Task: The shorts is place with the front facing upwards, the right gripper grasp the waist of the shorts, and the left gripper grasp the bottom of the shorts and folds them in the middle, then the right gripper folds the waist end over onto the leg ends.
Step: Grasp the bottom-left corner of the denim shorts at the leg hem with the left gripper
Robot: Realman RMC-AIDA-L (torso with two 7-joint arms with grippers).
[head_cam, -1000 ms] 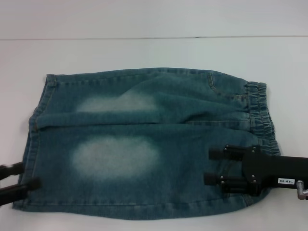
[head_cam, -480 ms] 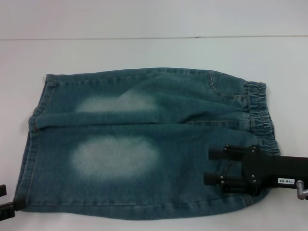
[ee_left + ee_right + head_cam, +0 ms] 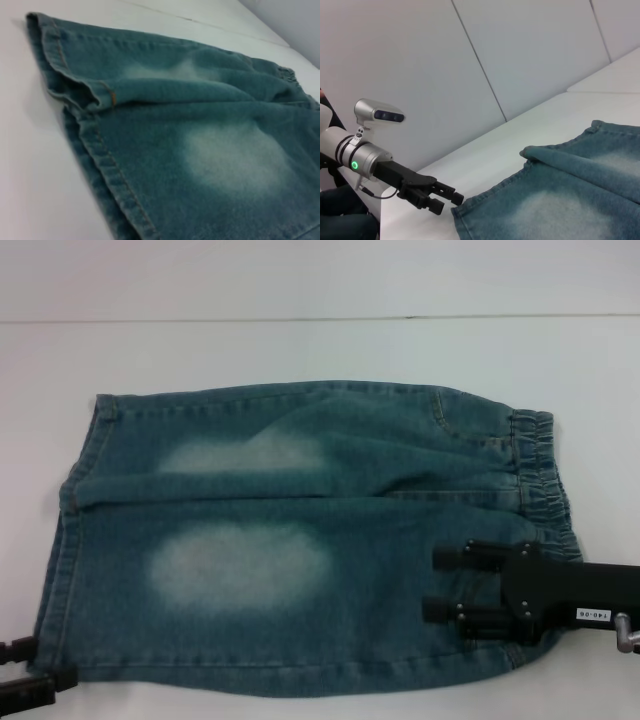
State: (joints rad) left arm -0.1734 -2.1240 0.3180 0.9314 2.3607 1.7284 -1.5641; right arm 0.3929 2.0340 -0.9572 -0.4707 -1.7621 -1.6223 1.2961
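The blue-green denim shorts (image 3: 300, 540) lie flat, front up. The ruffled waist end (image 3: 540, 470) is on the right and the stitched leg ends (image 3: 65, 540) on the left. My right gripper (image 3: 432, 586) is open, its labelled black fingers spread just above the cloth a little inside the near part of the waistband. My left gripper (image 3: 30, 668) is open at the near left corner, just off the hem. In the right wrist view the left gripper (image 3: 442, 199) has its tips beside the shorts' corner (image 3: 462, 212), holding nothing. The left wrist view shows the hems (image 3: 105, 165) and the faded legs.
The white table (image 3: 320, 350) extends beyond the shorts on every side. Its far edge meets a pale panelled wall (image 3: 520, 60). The left arm's silver wrist with its green light (image 3: 354, 165) reaches in from beyond the table's left side.
The left gripper has left the leg hem, pulled back toward the near table edge, then come slightly inward to the shorts' near left corner. The right gripper and the shorts have not moved.
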